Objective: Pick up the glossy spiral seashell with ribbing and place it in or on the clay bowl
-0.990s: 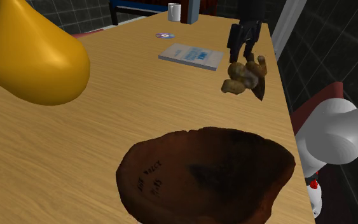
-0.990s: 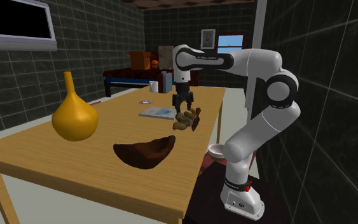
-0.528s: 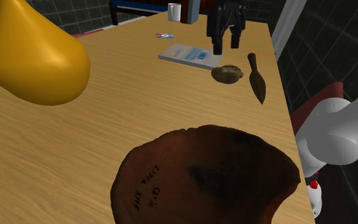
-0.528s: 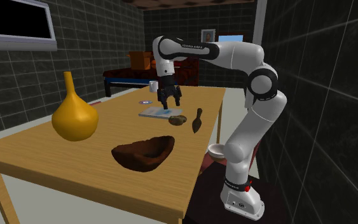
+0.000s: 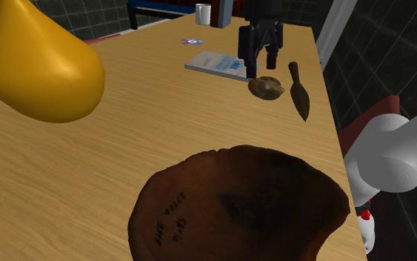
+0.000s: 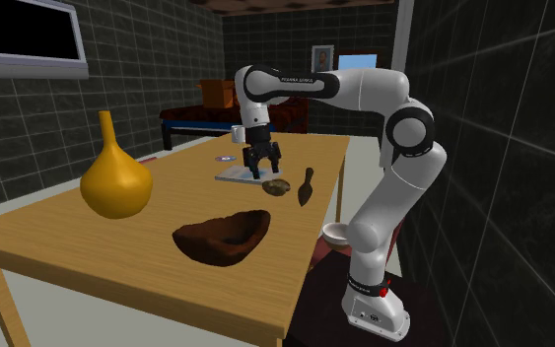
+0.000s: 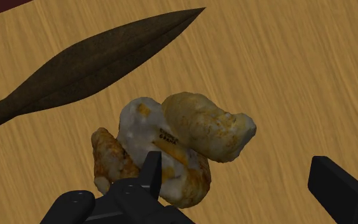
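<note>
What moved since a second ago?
The gripper drew off the seashell toward the book, open now. The seashell shifted toward the shoulder view's left, away from the dark pointed blade, and lies loose on the table. The vase, mug and book stayed put.

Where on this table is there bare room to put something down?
Bare wood runs between the yellow vase and the brown bowl, up to the book. Crowded at the far end: seashell, dark pointed blade, disc, mug and the open fingers cluster there.
</note>
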You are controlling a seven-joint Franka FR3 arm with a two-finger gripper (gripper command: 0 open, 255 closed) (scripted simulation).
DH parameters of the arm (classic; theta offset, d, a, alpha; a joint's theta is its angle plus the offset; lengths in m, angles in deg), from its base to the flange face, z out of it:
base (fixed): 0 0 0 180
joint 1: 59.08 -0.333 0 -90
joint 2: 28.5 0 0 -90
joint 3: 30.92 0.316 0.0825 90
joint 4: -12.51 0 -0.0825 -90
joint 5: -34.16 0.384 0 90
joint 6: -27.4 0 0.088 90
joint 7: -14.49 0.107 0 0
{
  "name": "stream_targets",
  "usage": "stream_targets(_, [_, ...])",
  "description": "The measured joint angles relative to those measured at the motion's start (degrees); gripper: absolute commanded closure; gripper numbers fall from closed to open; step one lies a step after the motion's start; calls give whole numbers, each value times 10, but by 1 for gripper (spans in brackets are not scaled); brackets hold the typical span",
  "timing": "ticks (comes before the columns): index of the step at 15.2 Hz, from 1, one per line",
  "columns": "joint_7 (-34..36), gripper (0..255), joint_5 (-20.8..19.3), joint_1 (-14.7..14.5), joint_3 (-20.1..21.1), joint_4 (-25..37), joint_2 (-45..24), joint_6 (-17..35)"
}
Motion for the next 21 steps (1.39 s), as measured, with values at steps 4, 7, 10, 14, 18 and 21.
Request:
stream_targets(4, [0, 0, 1, 0, 1, -8, 2, 5])
stream_targets(7, [0, 0, 1, 0, 1, -8, 3, 6])
stream_targets(10, [0, 255, 1, 0, 1, -8, 3, 6])
stream_targets(14, [0, 255, 1, 0, 1, -8, 3, 6])
stream_targets(18, [0, 0, 1, 0, 1, -8, 3, 6])
stream_targets(21, [26, 0, -22, 12, 6, 3, -16, 1])
